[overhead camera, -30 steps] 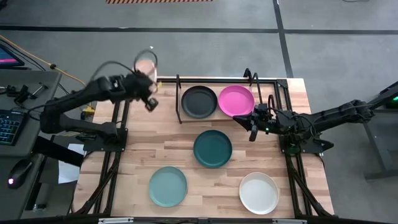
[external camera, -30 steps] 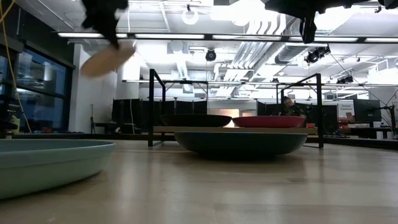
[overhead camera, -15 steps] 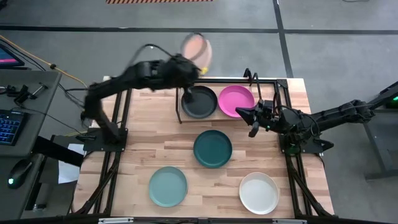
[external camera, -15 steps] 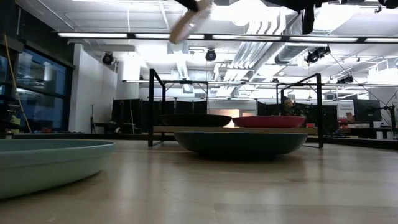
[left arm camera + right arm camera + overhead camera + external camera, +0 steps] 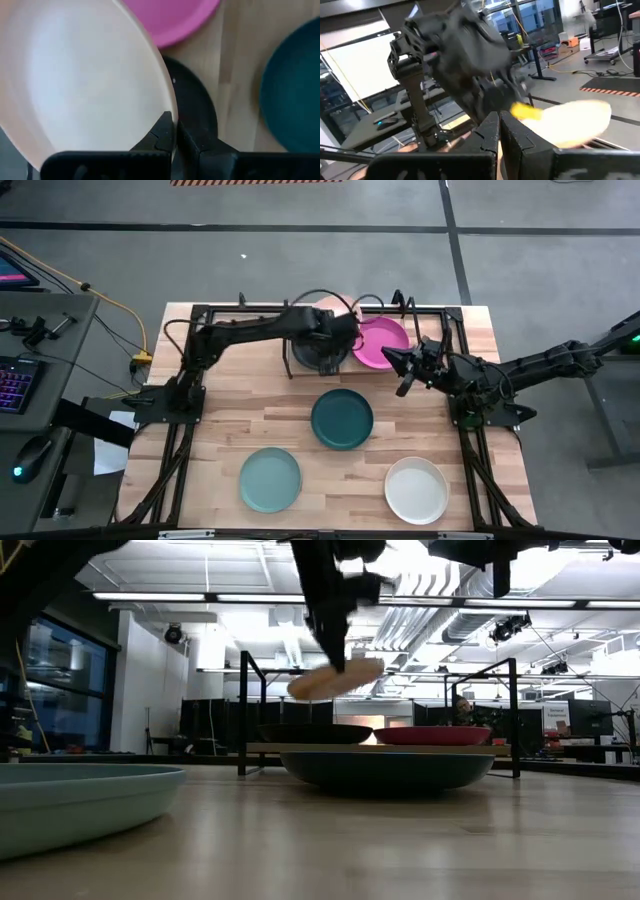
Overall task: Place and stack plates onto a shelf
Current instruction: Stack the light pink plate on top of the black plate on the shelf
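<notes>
The left gripper (image 5: 340,330), clenched on the rim of the pale pink plate (image 5: 335,679), has swung right and come down, so the plate now hangs tilted over the black plate (image 5: 318,348) on the shelf (image 5: 290,340). The right gripper (image 5: 403,370), fingers pressed together with nothing between them, stays just right of the magenta plate (image 5: 383,343).

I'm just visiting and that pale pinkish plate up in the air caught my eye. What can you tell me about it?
The pale pink plate is round, shallow, rimmed and matte. The left gripper pinches its rim with closed fingers and holds it tilted in the air, above the black plate on the black wire shelf. Nothing else touches it.
</notes>
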You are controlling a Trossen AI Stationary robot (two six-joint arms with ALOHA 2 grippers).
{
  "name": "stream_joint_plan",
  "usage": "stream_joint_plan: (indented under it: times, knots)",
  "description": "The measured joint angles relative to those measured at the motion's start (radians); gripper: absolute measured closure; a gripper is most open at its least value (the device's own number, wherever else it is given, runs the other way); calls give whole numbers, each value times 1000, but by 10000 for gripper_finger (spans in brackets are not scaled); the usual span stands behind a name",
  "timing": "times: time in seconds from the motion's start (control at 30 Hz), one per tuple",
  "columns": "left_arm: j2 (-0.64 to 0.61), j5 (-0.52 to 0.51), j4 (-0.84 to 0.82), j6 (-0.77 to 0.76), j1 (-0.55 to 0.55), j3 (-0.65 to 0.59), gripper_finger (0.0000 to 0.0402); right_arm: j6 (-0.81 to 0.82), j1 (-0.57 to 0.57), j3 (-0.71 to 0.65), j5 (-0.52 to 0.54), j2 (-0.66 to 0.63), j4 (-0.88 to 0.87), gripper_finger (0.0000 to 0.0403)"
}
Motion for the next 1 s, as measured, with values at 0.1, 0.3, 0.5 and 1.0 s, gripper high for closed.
stream_joint_plan:
  times: [0.1,0.3,0.5,1.0]
  knots:
    - [49,0,-21,-5,8,0,402,8,0,0,2,0,-14,403]
    - [96,45,-86,-79,27,0,401,8,0,0,23,0,-15,403]
    - [99,63,-124,-96,25,1,401,8,0,0,44,0,-33,403]
    - [99,131,-152,-81,13,1,381,8,0,0,95,0,-45,403]
